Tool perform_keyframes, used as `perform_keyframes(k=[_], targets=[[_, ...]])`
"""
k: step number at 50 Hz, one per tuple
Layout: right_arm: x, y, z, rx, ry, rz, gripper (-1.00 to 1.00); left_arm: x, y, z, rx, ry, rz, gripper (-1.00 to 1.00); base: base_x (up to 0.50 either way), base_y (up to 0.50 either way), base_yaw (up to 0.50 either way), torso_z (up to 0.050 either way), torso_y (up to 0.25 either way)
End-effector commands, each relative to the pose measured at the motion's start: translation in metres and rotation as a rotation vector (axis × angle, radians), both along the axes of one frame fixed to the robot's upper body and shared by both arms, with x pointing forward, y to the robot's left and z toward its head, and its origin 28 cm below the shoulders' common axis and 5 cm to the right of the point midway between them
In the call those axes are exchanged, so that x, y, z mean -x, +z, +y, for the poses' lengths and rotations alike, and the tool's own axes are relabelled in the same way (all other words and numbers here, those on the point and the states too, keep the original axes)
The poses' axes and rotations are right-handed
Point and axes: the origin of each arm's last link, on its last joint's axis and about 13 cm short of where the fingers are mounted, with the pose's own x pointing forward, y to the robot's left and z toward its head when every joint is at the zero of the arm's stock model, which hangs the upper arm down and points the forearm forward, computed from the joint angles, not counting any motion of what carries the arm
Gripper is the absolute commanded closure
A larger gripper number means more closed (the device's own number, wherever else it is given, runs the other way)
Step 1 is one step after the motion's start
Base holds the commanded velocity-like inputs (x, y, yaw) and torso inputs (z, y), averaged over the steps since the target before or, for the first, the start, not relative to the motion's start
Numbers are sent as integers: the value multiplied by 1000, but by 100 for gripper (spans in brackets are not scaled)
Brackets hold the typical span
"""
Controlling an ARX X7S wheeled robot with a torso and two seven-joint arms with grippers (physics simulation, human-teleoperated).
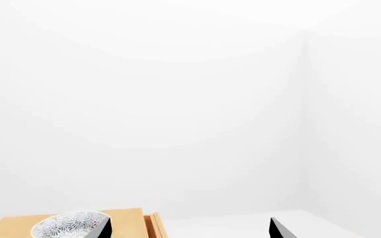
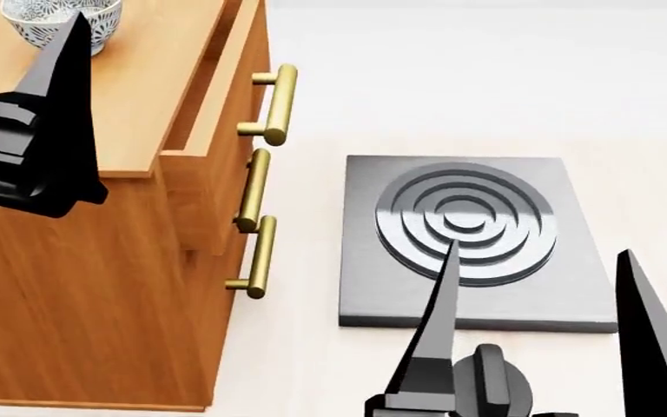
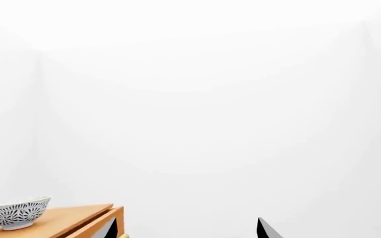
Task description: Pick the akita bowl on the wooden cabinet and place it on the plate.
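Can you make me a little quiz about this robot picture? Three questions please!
1. True or false: the akita bowl sits on top of the wooden cabinet.
2. How many brass handles show on the cabinet's front in the head view?
3. What lies beside the cabinet? A) a grey slab with raised rings B) a red ball C) a book

Key:
1. True. The left end effector is near it, not holding it.
2. Three.
3. A. The right end effector, open, hangs in front of it.
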Motion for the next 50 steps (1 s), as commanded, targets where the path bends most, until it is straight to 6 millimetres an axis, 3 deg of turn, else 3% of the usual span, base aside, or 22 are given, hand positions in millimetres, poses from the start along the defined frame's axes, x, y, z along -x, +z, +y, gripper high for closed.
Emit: perform_keyframes(k=[1,50], targets=[[1,1,0,-9,-4,-3,-100,0,0,0,-4,-2,-1,-100,0,0,0,0,0],[0,0,0,-15,-10,1,-100,2,4,-1,-10,-1,-5,-100,55,0,0,0,0]])
